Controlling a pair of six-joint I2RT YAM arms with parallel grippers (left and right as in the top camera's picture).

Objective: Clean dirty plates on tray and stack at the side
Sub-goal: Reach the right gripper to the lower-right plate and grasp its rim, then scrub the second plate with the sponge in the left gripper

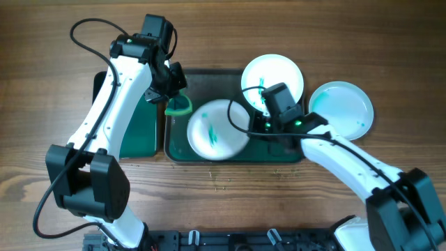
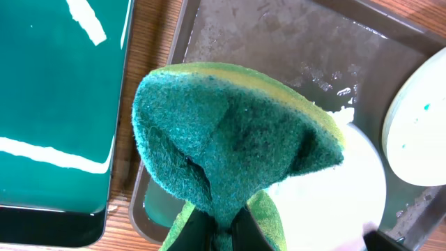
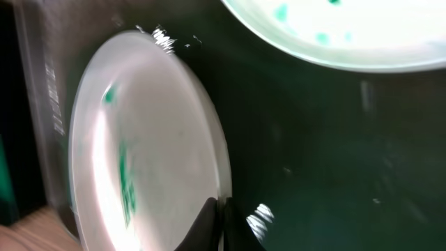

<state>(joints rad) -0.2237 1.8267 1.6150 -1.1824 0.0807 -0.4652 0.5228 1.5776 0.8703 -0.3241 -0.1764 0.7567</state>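
The smeared plate (image 1: 212, 132) sits mid-frame in the tray (image 1: 209, 84), its right rim pinched by the right hand (image 3: 217, 220). A second plate (image 1: 275, 73) lies at the tray's upper right, and a third plate (image 1: 345, 108) on the counter (image 1: 56, 42). The left hand (image 2: 224, 226) clenches a folded sponge (image 2: 230, 139).

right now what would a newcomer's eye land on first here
The green sponge, folded in the left gripper, hangs over the left end of the tray. Beside it the right gripper pinches the rim of the middle plate, streaked green. A second plate sits at the tray's far right corner, a bluish plate on the table beyond.
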